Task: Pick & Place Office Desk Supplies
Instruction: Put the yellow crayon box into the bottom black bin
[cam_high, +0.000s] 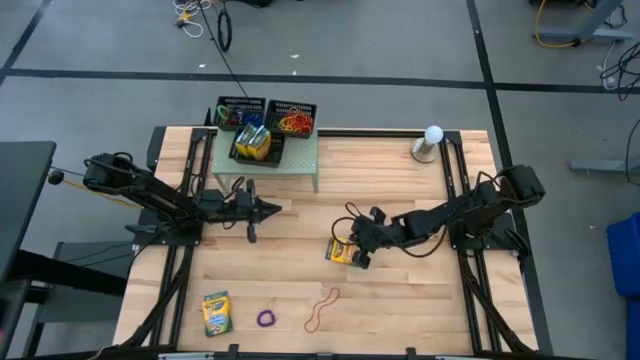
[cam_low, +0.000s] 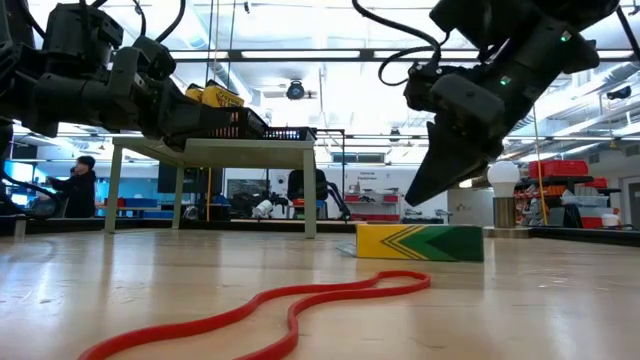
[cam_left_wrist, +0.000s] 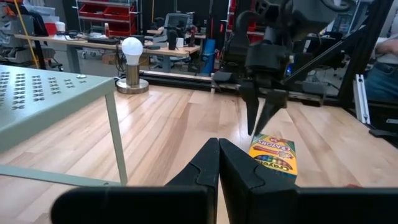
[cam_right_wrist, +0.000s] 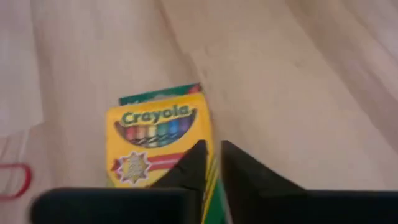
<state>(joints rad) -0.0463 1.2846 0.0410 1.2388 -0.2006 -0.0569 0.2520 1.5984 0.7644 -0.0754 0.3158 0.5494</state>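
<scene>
Right gripper (cam_high: 352, 252) above a Crayola crayon box (cam_high: 342, 251) on the table (cam_high: 400, 310).
The box is seen lying flat near the table's middle; the fingers are parted only a little over its edge and nothing is held. The left gripper (cam_high: 272, 209) is kept closed and empty beside the green stand (cam_high: 300, 160).

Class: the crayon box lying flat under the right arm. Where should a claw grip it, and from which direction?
Grip the crayon box across its two long side edges, coming straight down from above. It lies flat, face up, on the table, so only its thin sides offer opposing surfaces.
</scene>
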